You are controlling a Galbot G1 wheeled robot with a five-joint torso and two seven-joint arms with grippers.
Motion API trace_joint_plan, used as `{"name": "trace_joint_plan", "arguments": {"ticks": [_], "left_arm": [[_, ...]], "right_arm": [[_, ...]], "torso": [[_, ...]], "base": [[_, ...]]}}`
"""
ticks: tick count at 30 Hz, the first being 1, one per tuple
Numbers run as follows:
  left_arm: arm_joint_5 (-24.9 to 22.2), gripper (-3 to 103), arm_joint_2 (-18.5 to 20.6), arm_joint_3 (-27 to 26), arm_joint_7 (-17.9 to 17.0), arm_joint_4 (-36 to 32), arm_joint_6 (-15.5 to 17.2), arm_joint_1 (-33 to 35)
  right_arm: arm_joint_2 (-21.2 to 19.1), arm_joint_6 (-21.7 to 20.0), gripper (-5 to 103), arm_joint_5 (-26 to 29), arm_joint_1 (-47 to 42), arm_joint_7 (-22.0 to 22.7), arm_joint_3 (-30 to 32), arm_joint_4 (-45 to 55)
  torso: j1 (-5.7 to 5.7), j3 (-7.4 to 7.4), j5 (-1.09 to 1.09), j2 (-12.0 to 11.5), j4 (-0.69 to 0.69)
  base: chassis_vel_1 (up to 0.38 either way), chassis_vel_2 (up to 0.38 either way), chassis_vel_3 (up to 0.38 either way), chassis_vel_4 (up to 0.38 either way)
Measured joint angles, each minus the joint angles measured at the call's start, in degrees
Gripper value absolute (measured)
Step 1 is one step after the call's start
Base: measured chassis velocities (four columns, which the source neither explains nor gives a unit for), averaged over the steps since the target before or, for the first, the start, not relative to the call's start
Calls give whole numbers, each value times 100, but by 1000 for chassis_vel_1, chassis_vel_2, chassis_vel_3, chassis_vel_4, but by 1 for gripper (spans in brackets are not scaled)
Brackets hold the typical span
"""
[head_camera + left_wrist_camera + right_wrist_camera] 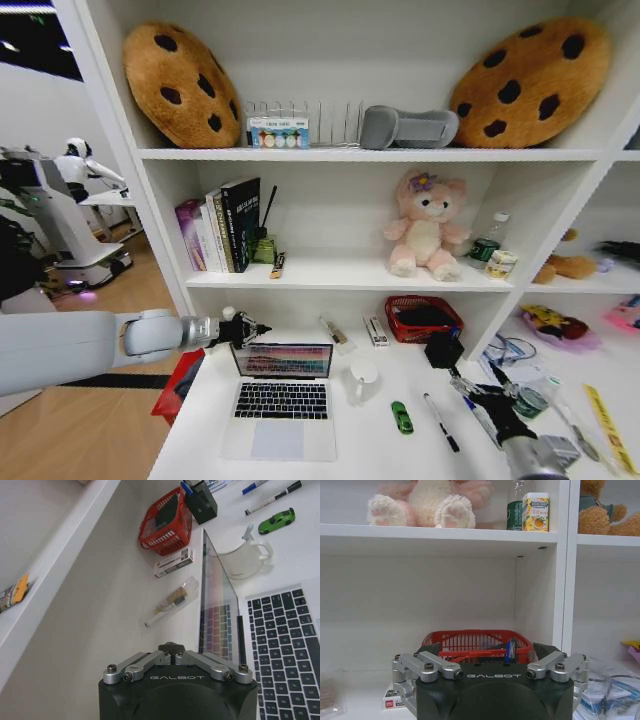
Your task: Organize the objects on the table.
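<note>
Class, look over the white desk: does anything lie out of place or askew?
Yes. The green toy car and a black marker lie loose at odd angles beside the open laptop, not stowed in the red basket.

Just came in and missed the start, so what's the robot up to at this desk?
The robot is tidying the white desk. Its left gripper, fingers shut and empty, hovers just behind the top edge of the open laptop's screen. The right gripper, open and holding nothing, hangs over the desk's right side, facing the red basket. A white mug, a green toy car and a black marker pen lie loose on the desk.
</note>
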Motion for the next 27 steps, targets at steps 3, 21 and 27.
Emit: {"name": "trace_joint_plan", "arguments": {"ticks": [3, 21, 27], "left_arm": [[157, 0, -166, 127, -1, -140, 1, -23], [2010, 0, -2041, 1565, -275, -1246, 131, 209], [2898, 0, -3121, 2220, -180, -1033, -23, 447]], "right_arm": [[12, 0, 100, -18, 50, 10, -65, -8], [66, -23, 100, -145, 8, 95, -259, 193], [68, -47, 100, -215, -50, 119, -292, 257]], "torso": [[0, 0, 1, 0, 0], [-1, 0, -2, 0, 0], [-1, -1, -2, 0, 2]], "base": [[0, 0, 0, 0], [0, 0, 0, 0], [0, 0, 0, 0]]}}
